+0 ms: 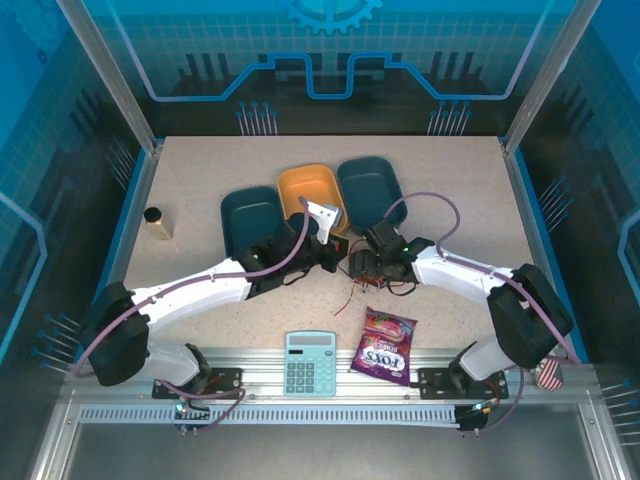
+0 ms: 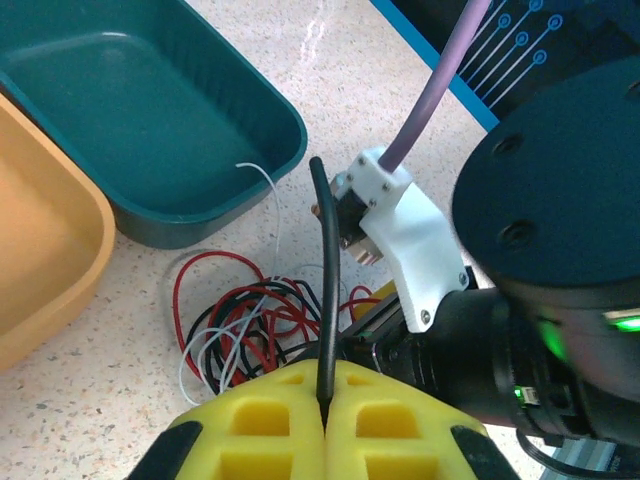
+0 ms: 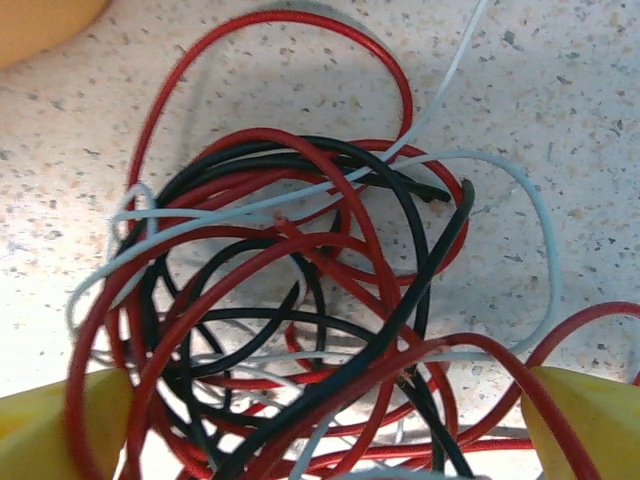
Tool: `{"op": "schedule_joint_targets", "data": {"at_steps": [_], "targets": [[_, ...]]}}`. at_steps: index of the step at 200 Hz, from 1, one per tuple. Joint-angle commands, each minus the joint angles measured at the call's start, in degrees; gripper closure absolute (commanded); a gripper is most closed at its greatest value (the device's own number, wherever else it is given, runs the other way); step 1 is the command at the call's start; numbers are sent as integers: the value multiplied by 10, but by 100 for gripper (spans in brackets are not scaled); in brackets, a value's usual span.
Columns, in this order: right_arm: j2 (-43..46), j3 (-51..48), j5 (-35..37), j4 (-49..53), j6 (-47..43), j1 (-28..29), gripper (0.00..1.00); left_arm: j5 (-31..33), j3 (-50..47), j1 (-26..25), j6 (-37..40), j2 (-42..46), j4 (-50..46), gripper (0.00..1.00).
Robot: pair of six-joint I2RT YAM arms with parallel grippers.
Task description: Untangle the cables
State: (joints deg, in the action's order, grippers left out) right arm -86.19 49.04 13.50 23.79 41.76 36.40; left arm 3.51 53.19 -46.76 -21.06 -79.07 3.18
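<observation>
Cables (image 3: 300,300) lie in one knot on the bench (image 2: 80,400), just beside the teal tray (image 2: 290,135), with red, black and white loops threaded through each other. My left tool (image 2: 325,405) is pinched tight on the black cable (image 2: 327,290), which rises straight up from between the yellow pads (image 2: 270,420). I judge that this grip anchors one strand so the rest can be drawn away from it.

My right tool (image 3: 325,425) stands wide open, low over the knot. It has one pad (image 3: 590,420) on each side, the mass of loops between them, and nothing held. I think it is set that way to close on whatever strand lies between.

The risk as I see it is that closing here would catch several strands at once and tighten the knot rather than loosen it. A single outer loop would be the better pick. The white cable (image 2: 276,230) strays up against the tray's wall and looks freer than the others.
</observation>
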Motion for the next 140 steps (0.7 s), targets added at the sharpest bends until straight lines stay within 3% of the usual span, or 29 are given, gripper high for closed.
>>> {"op": "schedule_joint_targets", "data": {"at_steps": [1, 71, 140], "targets": [[-12, 10, 25, 12, 9, -4, 0, 24, -8, 9, -11, 37, -7, 100], [14, -36, 22, 8, 33, -44, 5, 112, -35, 58, 22, 128, -64, 100], [55, -62, -2, -18, 51, -88, 7, 123, -48, 108, 42, 169, -87, 100]]}}
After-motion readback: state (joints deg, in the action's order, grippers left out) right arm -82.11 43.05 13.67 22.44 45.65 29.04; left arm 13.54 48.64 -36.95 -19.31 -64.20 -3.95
